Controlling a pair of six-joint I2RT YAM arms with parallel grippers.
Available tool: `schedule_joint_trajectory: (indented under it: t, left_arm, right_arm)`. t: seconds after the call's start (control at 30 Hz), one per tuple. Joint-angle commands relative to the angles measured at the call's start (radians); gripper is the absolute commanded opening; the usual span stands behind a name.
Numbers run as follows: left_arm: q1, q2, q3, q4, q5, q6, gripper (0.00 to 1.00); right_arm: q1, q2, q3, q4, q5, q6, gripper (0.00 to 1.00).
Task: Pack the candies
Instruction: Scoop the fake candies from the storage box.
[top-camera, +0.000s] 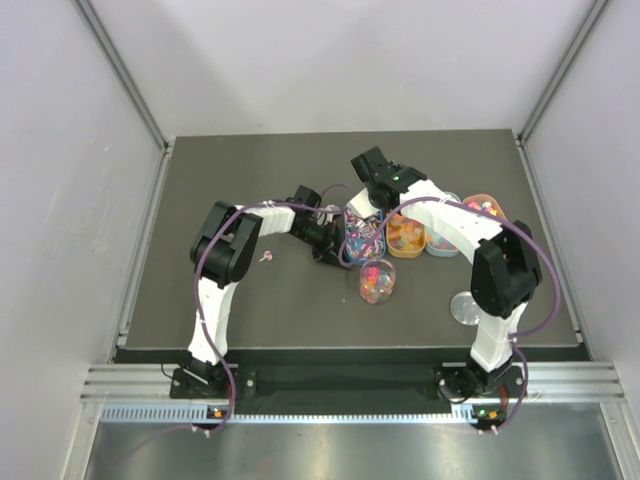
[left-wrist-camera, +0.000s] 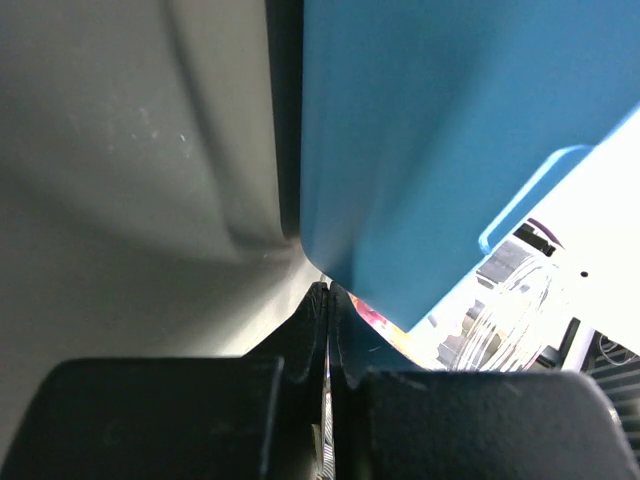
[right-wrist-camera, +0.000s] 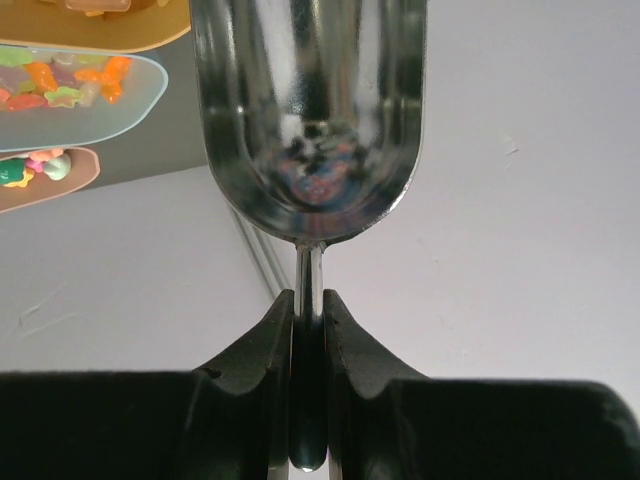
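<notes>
A: From above, where are the candies (top-camera: 404, 238)?

B: Mostly in four oval trays set in a row across the dark table (top-camera: 250, 180). There is a blue tray (top-camera: 346, 228) at the left, then an orange tray (top-camera: 405, 255), a pale blue tray (top-camera: 442, 252), and a second orange tray (top-camera: 485, 196) at the far right. More candies sit inside the clear jar (top-camera: 377, 280), just in front of the blue tray. One pink sweet (top-camera: 266, 257) lies alone on the table near the left arm (top-camera: 225, 250).

A: And the arms?

B: The left gripper (top-camera: 335, 252) is at the blue tray's left edge. The right arm (top-camera: 455, 225) reaches over the trays. A round silvery disc (top-camera: 465, 307) lies beside it.

A: What does the left wrist camera show?

B: The blue tray fills the upper right of the view. The black fingers (left-wrist-camera: 300, 340) are pressed together with no gap, and the tray's lower edge comes right down to their tips. I cannot tell whether its rim is pinched between them. A sliver of red-pink candies shows just beside the tips.

A: And the right wrist camera?

B: The right gripper (right-wrist-camera: 309, 310) is clamped on the thin stem of a metal scoop (right-wrist-camera: 310, 110). The scoop's bowl shows only blurred reflections. At the upper left are three trays, with orange and green gummies in the pale one. A white wall (right-wrist-camera: 520, 200) is behind the scoop.
</notes>
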Motion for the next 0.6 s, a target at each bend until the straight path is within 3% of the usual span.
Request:
schedule_joint_trajectory:
  t: [0.0,0.57]
  left_arm:
    - [-0.004,0.001,0.023,0.036,0.032,-0.004,0.00]
    - [0.000,-0.002,0.046,0.023,0.034,0.008,0.00]
  right_arm:
    - [0.018,0.009,0.008,0.020,-0.013,-0.004,0.00]
    - [0.029,0.080,-0.066,0.102,0.036,-0.066,0.00]
